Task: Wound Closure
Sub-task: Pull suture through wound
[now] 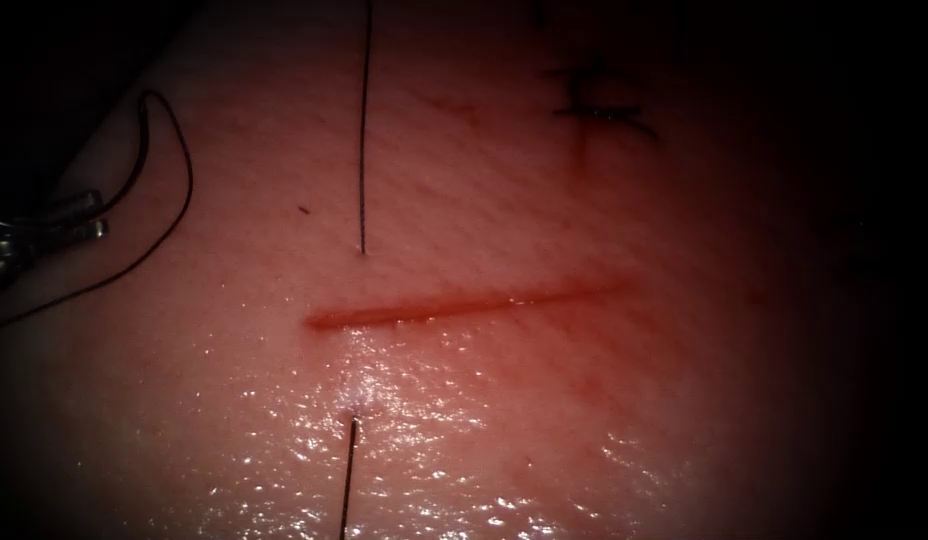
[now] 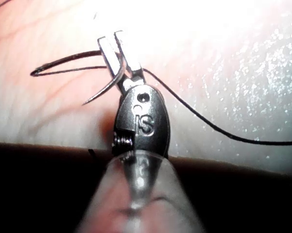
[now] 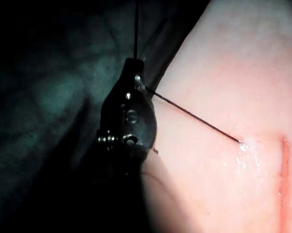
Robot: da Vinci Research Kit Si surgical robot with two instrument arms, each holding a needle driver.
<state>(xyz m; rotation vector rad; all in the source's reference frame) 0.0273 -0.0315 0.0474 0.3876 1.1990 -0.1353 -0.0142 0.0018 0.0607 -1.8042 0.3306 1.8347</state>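
Your left tool (image 2: 117,46) has its jaws pressed together on the needle (image 2: 112,80), pinching it near mid-curve; the point curves away beneath the jaws, clear of the tissue (image 2: 233,63). In the endoscope view this tool (image 1: 89,215) sits far left of the cut (image 1: 464,305). Your right tool (image 3: 135,65) is clamped on the thread (image 3: 194,116), which runs taut from its tip into the tissue beside the cut (image 3: 284,179).

Left gripper (image 2: 117,51): silver jaws, dark metal wrist stamped "S", glossy shaft.
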